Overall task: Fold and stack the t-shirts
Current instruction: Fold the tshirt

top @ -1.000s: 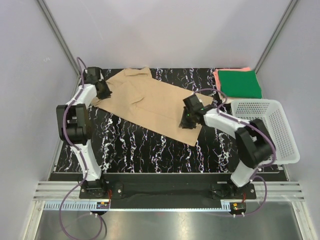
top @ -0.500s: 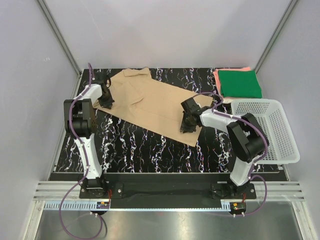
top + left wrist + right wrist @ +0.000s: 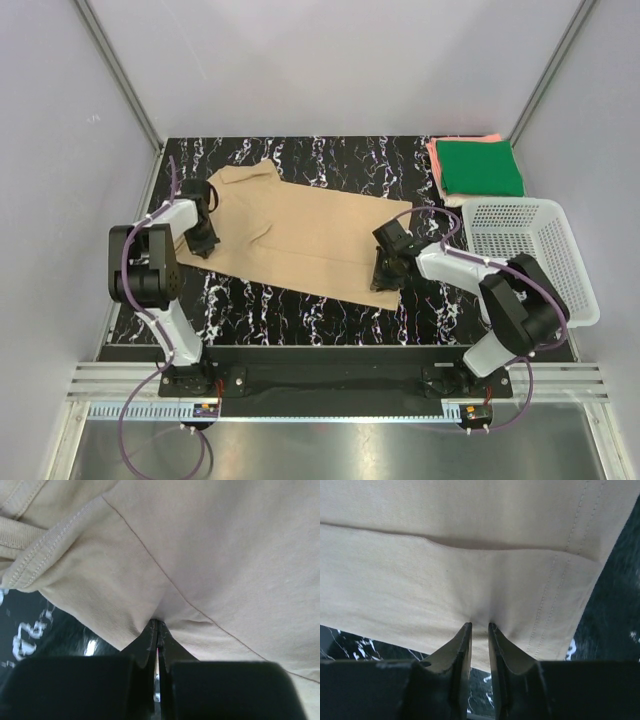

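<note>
Tan cloth covers the middle of the black marbled tabletop (image 3: 300, 312). This is the tan t-shirt (image 3: 300, 232), lying spread out and mostly flat, with its neck end toward the far left and its stitched bottom edge toward the near right.

The left gripper (image 3: 203, 240) sits at the shirt's left edge. In the left wrist view its jaws are pressed together with almost no gap. A small pucker of tan fabric is pinched between their tips, just beside a folded sleeve with a ribbed hem. A seam line runs away from the pinch across the cloth.

The right gripper (image 3: 386, 272) sits at the shirt's near right corner. In the right wrist view its jaws are nearly closed, leaving only a thin slot. They are parted over the near edge of the fabric just left of the double-stitched hem, and the cloth lies flat between them. Dark tabletop shows on both sides below the edge.

In the far right corner, well apart from both arms, a folded green t-shirt (image 3: 482, 168) lies on top of a coral-pink t-shirt (image 3: 434, 160). Only the pink one's left and far margins show. A white mesh basket (image 3: 574, 262) stands just near of that pile, at the right edge.
</note>
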